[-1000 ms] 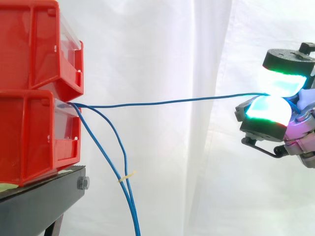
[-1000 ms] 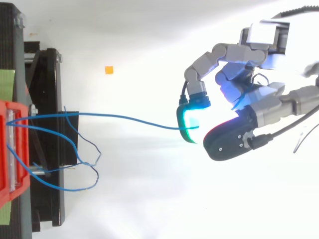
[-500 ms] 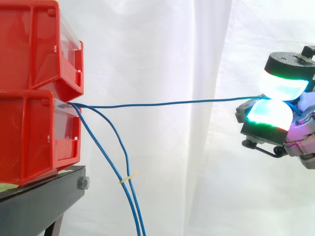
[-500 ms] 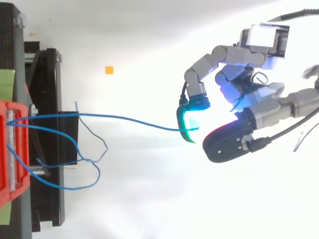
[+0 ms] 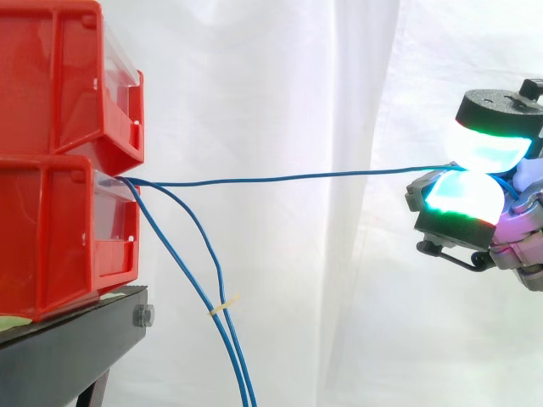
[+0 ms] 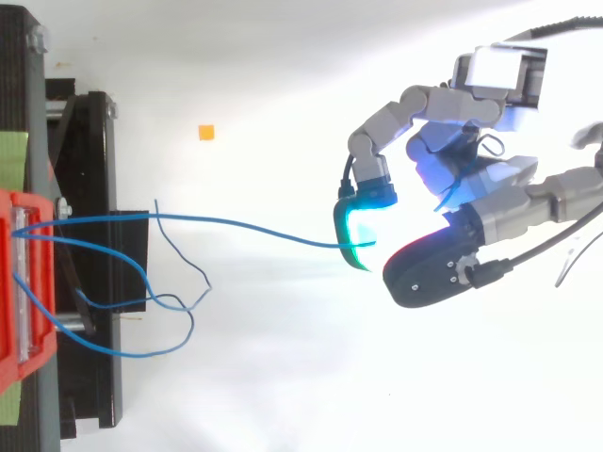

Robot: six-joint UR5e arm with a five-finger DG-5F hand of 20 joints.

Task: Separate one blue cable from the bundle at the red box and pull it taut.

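From the side we look level across the work, close in. The red bins (image 5: 59,170) on their black stand (image 5: 76,339) fill the left edge of the frame, the hand (image 5: 462,193) sits at the right edge, and the white curtain (image 5: 297,85) hangs behind. From above we look down, with the bins at the left edge and the hand at the upper right. Both views share the blue cable (image 5: 297,178) running between bins and hand.
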